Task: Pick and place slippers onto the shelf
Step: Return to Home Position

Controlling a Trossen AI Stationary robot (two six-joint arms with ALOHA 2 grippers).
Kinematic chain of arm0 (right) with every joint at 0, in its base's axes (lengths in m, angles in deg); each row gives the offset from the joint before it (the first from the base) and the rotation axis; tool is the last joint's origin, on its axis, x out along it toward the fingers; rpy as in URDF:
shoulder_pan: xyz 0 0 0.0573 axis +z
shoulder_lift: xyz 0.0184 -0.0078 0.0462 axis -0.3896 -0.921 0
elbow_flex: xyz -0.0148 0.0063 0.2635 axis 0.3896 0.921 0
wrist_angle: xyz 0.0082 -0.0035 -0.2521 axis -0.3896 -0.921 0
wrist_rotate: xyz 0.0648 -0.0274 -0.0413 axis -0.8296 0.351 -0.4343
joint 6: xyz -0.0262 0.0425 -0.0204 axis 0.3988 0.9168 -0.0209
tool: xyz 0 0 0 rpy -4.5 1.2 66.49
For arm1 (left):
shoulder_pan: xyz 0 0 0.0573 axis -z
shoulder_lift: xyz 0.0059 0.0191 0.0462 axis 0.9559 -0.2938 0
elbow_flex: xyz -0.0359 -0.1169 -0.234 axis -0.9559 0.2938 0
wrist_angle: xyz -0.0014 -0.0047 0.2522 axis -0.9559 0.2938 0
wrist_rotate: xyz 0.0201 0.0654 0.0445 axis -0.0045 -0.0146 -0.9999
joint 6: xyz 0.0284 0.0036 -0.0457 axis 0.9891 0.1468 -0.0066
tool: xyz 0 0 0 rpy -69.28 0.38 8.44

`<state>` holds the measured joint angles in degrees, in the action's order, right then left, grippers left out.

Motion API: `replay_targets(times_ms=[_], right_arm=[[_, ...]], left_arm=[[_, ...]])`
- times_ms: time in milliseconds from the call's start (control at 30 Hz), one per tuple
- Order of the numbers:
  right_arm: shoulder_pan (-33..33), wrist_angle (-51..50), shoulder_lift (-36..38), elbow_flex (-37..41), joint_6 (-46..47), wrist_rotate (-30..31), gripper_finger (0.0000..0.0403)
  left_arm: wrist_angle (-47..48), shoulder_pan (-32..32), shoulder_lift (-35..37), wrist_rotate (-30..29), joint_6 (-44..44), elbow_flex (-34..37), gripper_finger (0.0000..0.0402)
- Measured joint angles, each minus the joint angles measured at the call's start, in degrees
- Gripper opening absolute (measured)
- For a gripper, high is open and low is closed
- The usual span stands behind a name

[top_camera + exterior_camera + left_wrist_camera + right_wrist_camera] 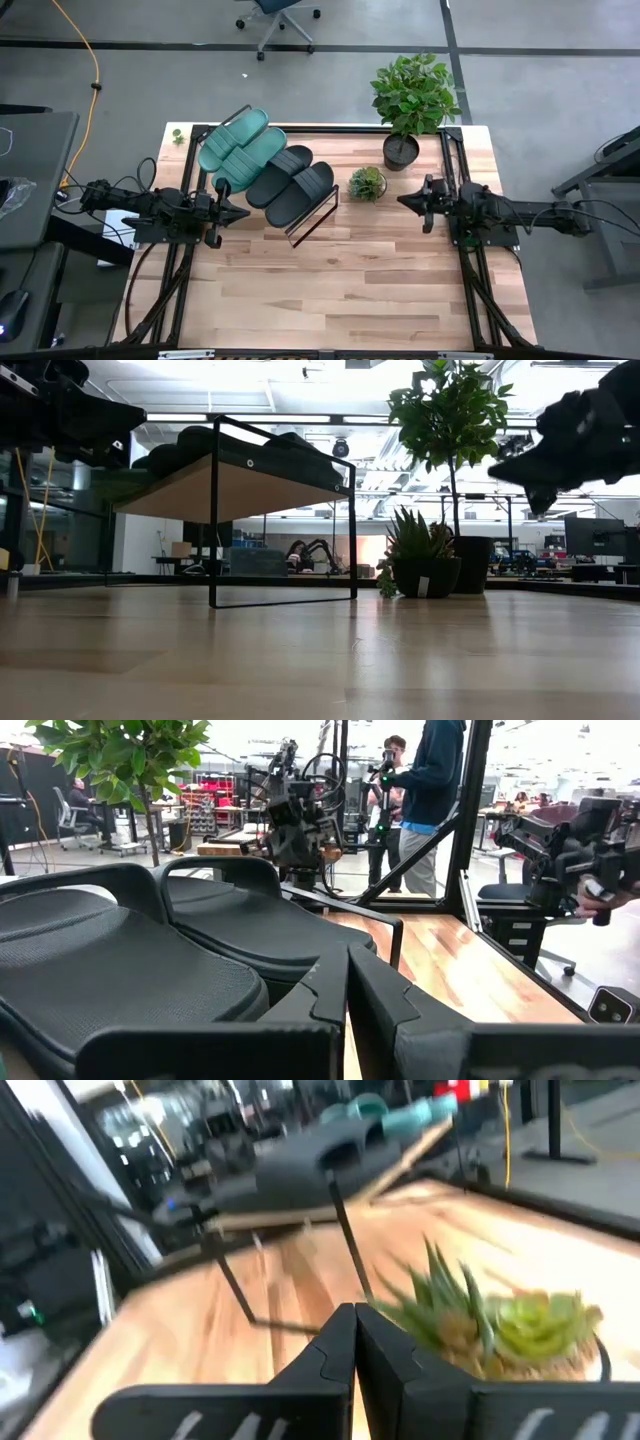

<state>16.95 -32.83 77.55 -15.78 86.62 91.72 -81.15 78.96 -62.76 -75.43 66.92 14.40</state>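
Stock complete by my count: two teal-green foam slide slippers [240, 148] and two black foam slippers [292, 182] on the slanted light-wood, black-wire shelf [250, 490]; left gripper [244, 210] and right gripper [402, 200] flank it, jaws closed, empty.

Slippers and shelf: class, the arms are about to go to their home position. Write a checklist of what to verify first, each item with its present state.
1. All four on the shelf: ok; two teal slippers and two black slippers lie side by side on it.
2. Empty left gripper: ok, shut on nothing.
3. Empty right gripper: ok, shut on nothing.
4. Gap between left gripper and black slippers: cannot tell; the tip is close.
5. Gap between right gripper and small plant: ok, bare wood shows between them.
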Motion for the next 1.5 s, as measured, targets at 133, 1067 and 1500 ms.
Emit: replay_targets(times_ms=[133,1067,1500], right_arm=[[0.0,-3.2,0.0,0.0,-2.4,0.5,0.0000],[-3.8,-4.2,-0.1,0.0,-13.4,-3.5,0.0000],[-3.8,-4.2,-1.5,0.0,-17.9,-3.5,0.0000]], left_arm=[[0.0,0.0,0.0,0.0,0.0,0.0,0.0001],[0.0,0.0,0.0,0.0,0.0,0.0,0.0001],[0.0,0.0,0.0,0.0,0.0,0.0,0.0001]])
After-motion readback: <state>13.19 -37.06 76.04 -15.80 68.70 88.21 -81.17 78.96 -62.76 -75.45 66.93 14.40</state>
